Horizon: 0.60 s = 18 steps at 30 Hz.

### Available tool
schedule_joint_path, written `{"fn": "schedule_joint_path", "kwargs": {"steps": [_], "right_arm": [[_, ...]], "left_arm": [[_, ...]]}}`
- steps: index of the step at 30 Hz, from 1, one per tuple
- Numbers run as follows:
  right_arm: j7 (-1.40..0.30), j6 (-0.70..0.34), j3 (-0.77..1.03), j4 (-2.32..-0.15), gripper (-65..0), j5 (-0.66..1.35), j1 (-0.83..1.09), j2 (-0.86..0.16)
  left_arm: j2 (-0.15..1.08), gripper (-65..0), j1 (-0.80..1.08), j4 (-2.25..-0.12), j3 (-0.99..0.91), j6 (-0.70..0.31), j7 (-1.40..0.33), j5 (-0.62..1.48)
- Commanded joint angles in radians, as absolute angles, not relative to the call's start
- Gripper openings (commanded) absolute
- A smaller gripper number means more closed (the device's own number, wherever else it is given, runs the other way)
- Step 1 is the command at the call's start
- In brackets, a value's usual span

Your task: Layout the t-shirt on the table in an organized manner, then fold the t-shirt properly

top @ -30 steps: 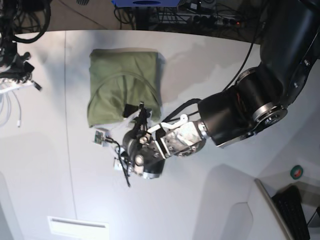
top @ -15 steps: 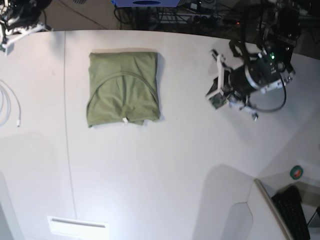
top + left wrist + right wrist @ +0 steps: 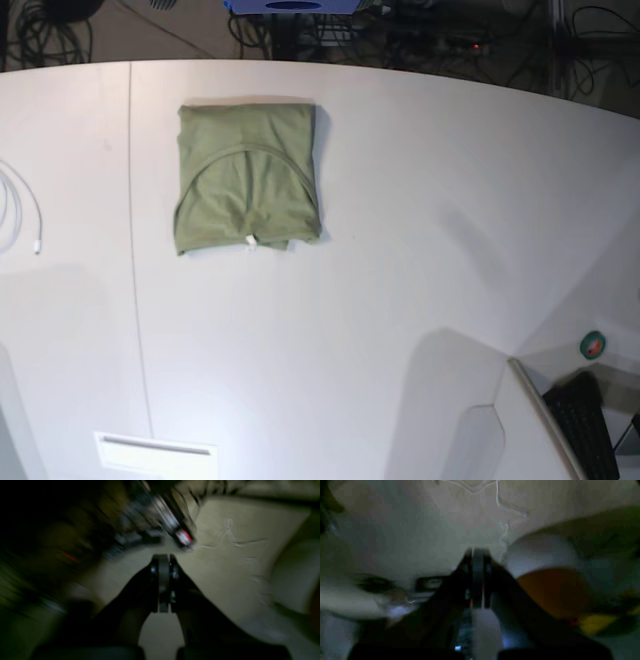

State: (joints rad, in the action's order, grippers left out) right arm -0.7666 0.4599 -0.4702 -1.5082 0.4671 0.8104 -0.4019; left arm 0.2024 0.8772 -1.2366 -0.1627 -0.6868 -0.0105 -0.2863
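Both pincers pressed together, empty: left gripper blades meet flat in its blurred wrist view, right gripper likewise, neither holding cloth. Olive-green soft cotton t-shirt lies folded into a neat near-square packet on the far-left part of the large smooth white table, neckline curve showing on top, small white tag poking out at the near edge. Change: a second ago the left arm was down at the packet's near edge with jaws wide; half a second ago it had swung away to the far right; now neither arm shows in the base view at all, and the packet looks the same throughout. Judgement: fold done, arms retreated, task at or near its end. Surface otherwise bare apart from a thin dark seam line running front to back, a white cable at the left edge, a pale slot plate near front. Dark cables and gear beyond the curved far edge; keyboard and round green-red object at lower right.
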Motion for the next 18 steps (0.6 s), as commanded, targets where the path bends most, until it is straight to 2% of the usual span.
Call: {"fn": "schedule_joint_path", "kwargs": {"steps": [1,3,5,7,10,12,13,16,18], "right_arm": [[-0.740,0.467,-0.555,-1.408,-65.0,0.450,0.796,-0.383],[-0.610,0.467,-0.740,-1.116,-65.0,0.423,0.687,-0.325],[-0.427,0.467,-0.898,-0.773,-65.0,0.420,0.590,-0.237],[-0.151,0.467,-1.026,-0.401,-65.0,0.420,0.504,-0.127],[0.295,0.467,-1.098,-0.051,-65.0,0.420,0.461,-0.028],[0.533,0.467,-1.093,0.000,-65.0,0.420,0.467,-0.024],[0.582,0.467,-1.093,0.000,-65.0,0.420,0.472,-0.028],[0.584,0.467,-1.093,-0.001,-65.0,0.421,0.467,-0.070],[0.584,0.467,-1.093,-0.036,-65.0,0.421,0.456,-0.096]], "left_arm": [[0.205,-65.0,0.866,-1.127,-0.165,-0.698,0.056,-0.292],[0.202,-65.0,0.754,-0.808,-0.165,-0.677,0.209,-0.334],[0.206,-65.0,0.605,-0.437,-0.163,-0.582,0.364,-0.372],[0.223,-65.0,0.430,-0.050,-0.163,-0.476,0.536,-0.447],[0.236,-65.0,0.321,0.000,-0.163,-0.360,0.680,-0.608],[0.229,-65.0,0.335,0.000,-0.173,-0.278,0.648,-0.717],[0.226,-65.0,0.354,0.000,-0.176,-0.239,0.601,-0.751],[0.180,-65.0,0.381,-0.048,-0.171,-0.134,0.463,-0.774],[0.174,-65.0,0.374,-0.076,-0.165,-0.127,0.417,-0.780]]}}
